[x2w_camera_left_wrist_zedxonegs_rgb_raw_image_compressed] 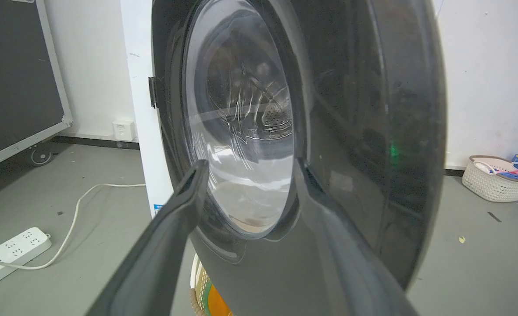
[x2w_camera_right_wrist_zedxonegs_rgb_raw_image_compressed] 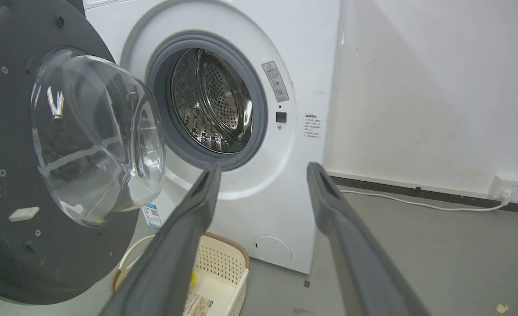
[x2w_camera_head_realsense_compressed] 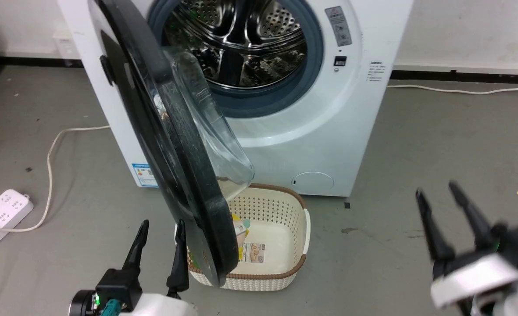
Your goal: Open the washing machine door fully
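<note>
The white washing machine stands ahead with its steel drum exposed. Its black door is swung out on the left hinge, standing roughly edge-on to me, the clear glass bowl bulging toward the drum. My left gripper is open, low at the door's outer face near its lower edge; in the left wrist view the door looms just beyond the fingertips. My right gripper is open at the lower right, well clear of the machine, holding nothing.
A cream perforated basket with packets inside sits on the floor below the door. A white power strip and cable lie at the left. Another basket of laundry stands by the wall. Grey floor stretches to the right.
</note>
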